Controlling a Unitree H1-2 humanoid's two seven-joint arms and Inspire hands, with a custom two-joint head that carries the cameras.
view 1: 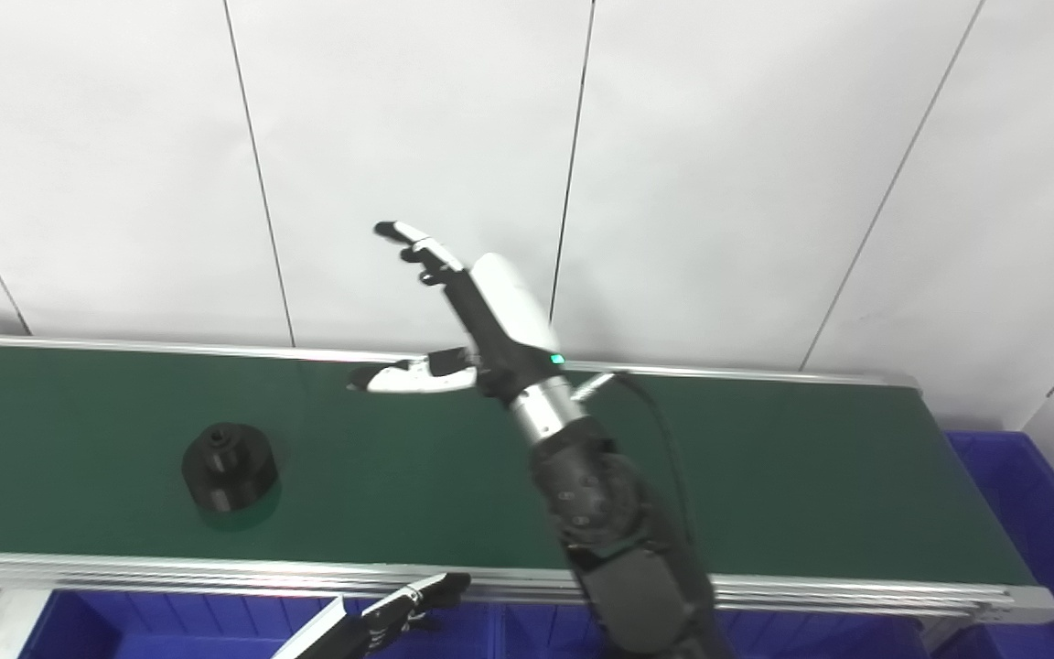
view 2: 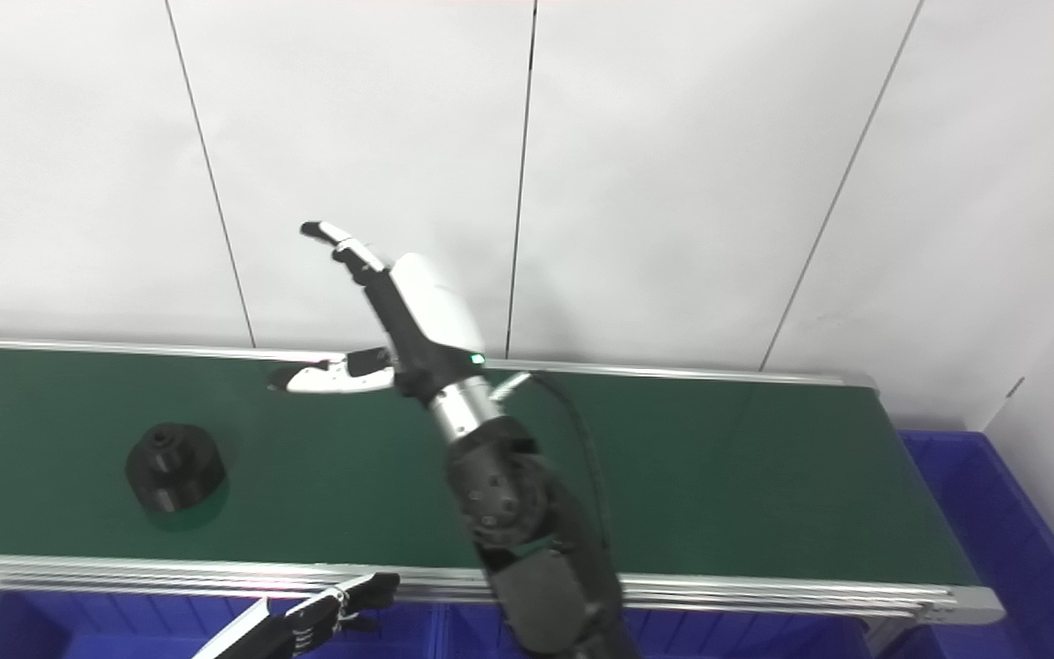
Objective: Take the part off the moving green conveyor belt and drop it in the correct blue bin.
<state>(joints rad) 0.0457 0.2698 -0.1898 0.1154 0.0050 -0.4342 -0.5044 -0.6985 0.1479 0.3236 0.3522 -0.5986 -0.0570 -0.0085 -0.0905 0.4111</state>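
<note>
We hold our right hand (view 1: 481, 311) open, fingers spread and empty above the green conveyor belt (view 1: 765, 476), the black part (view 1: 229, 465) well left of its fingertips; our left hand (view 1: 408, 609) is low, its state unclear.

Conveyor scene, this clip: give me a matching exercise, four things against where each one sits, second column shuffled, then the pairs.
Things:
1. black part
2. right hand
3. left hand
4. blue bin

Places:
A. low at the belt's near rail
B. raised open above the belt's middle
C. past the belt's right end
D. resting on the green conveyor belt, left portion

Pairs: 1-D, 2-B, 3-A, 4-C
</note>
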